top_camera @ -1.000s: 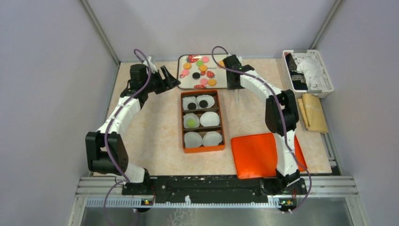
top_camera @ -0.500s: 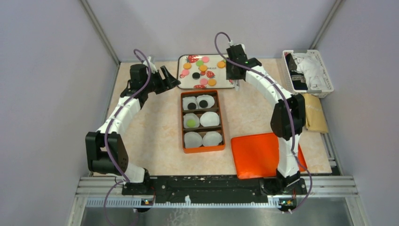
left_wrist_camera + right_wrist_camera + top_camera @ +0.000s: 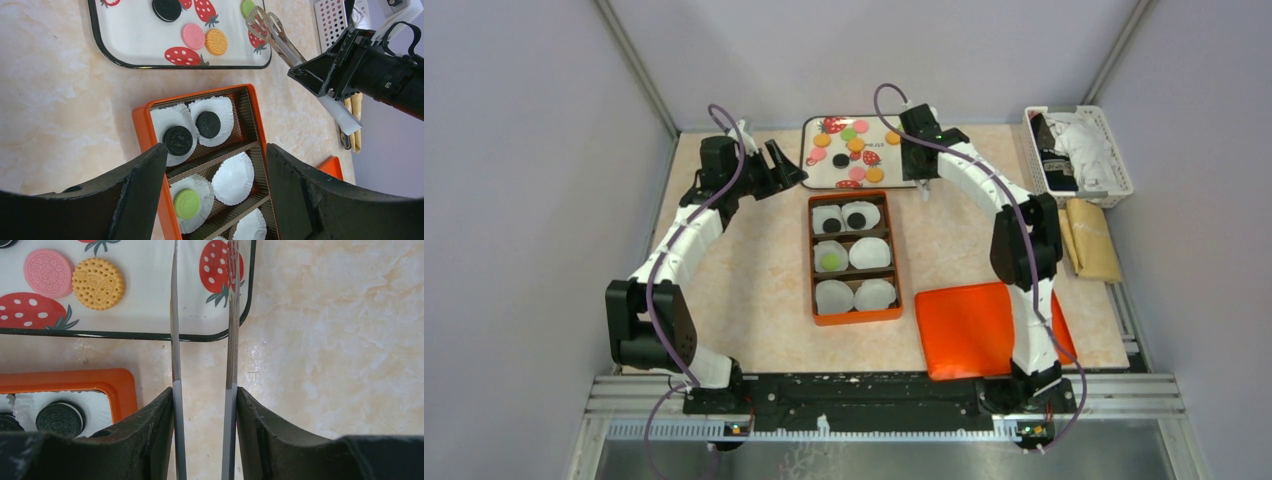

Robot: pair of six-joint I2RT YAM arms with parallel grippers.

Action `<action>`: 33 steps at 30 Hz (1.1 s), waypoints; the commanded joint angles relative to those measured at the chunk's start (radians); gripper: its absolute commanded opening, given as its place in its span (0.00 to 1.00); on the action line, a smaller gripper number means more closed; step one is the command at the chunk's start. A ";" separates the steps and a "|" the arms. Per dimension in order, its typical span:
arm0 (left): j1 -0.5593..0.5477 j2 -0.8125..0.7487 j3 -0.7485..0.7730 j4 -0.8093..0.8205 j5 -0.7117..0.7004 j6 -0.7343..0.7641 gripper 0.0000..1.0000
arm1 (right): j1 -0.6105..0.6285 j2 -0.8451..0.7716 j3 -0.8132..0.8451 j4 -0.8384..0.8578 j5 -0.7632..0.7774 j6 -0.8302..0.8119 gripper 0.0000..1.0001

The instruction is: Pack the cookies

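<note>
Right jaws grasp slim metal tongs [image 3: 231, 315] at a corner of the white strawberry-print tray [image 3: 135, 35], presumably to ferry its small round coloured cookies [image 3: 193, 36] into the orange partitioned box [image 3: 142, 127]; left jaws stand released.

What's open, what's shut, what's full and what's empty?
Orange box: open.
Orange lid: off, lying flat on the table.
Paper cups: three filled, three empty.
Cookies: three in cups, the others on the tray.
Left gripper: jaws open, empty.
Right gripper: jaws shut on the tongs.
Tongs: tips apart, gripping nothing.
</note>
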 commanded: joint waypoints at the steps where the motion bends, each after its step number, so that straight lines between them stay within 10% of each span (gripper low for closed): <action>1: 0.004 0.000 0.005 0.041 0.019 0.000 0.79 | 0.005 -0.002 0.024 0.021 0.014 -0.009 0.44; 25: 0.004 -0.009 -0.001 0.039 0.012 0.004 0.79 | 0.005 0.180 0.203 -0.063 0.076 0.006 0.43; 33: 0.005 -0.006 0.001 0.042 0.021 -0.003 0.79 | 0.005 0.164 0.207 -0.061 0.081 -0.008 0.07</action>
